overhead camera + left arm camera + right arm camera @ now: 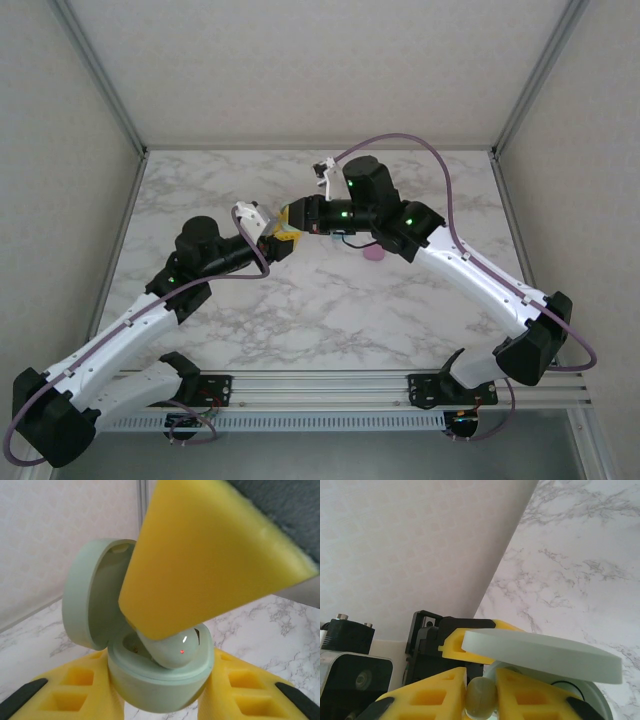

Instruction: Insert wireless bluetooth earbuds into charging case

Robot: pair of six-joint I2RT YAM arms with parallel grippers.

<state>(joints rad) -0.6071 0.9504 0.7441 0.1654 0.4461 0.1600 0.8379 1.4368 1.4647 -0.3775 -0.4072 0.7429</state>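
Observation:
A mint green charging case (150, 690) hangs above the table, with my left gripper (161, 672) shut on its base. Its lid (87, 600) stands open to the left. A mint green earbud (180, 650) with a small red light sits partly in the case's well, tilted. My right gripper (481, 696) is shut on this earbud (481, 700), and one of its yellow fingers (210, 555) covers the bud's top. The open lid (542, 655) juts over the right fingers. From above, both grippers (278, 240) (296, 214) meet over mid-table.
A pink oval piece (373, 255) lies on the marble table (330, 310) just under the right arm. A black cable loops beside it. Metal frame posts and pale walls close in the back and sides.

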